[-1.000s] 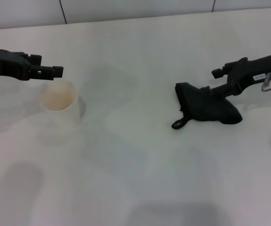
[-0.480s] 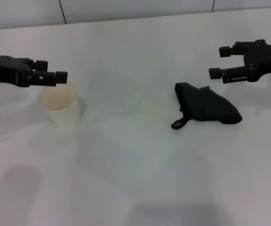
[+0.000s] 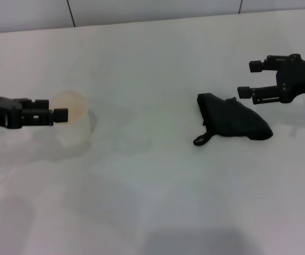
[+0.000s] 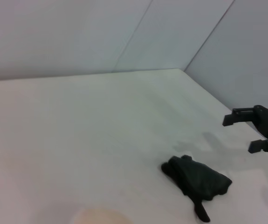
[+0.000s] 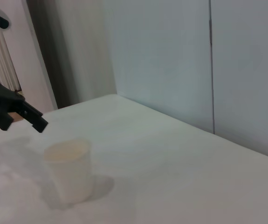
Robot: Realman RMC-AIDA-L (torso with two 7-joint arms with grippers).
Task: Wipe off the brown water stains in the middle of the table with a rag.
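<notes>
Rag (image 3: pixel 233 123) lies bunched on table (image 3: pixel 157 191), right of centre, long axis roughly left-right. Right gripper (image 3: pixel 245 79) hovers just beyond rag's right end, jaws apart, empty; nearer arm. Left gripper (image 3: pixel 60 113) beside plastic cup (image 3: pixel 73 121); jaws apart, empty. No brown stain visible.

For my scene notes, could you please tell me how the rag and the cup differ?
The rag is black, soft and lies in a low bunch; the cup is white, translucent and stands upright. The rag lies near the right hand, the cup beside the left hand. Both rest on the table, ungripped.
</notes>
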